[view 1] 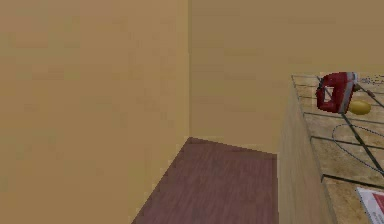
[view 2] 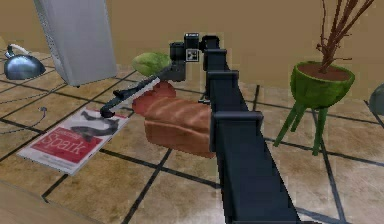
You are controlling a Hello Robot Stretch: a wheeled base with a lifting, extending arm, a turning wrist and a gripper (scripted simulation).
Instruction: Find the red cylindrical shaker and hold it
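Target candidate: a red thing (view 1: 336,90) on the tiled bench (view 1: 335,152), at the forward view's right edge. It is a boxy form with a dark band and thin wires sticking out. A yellow lump (view 1: 359,105) lies just beside it. Colour fits the shaker, but the shape looks more like a hand mixer. It looks tilted, and its long axis cannot be fixed.

Arm side view: the arm (view 2: 235,130) reaches out over a tiled top. The claw (view 2: 118,100) at its far end points toward that view's left. A bread loaf (view 2: 182,125) and a reddish rounded patch (view 2: 152,99) lie at or behind it. Whether the fingers are apart or together cannot be told, nor whether anything is held.

Governing relation (judgement): the red thing lies ahead of the robot, so off toward the arm side view's left from the claw. The base likely needs to drive forward until the arm comes level with it.
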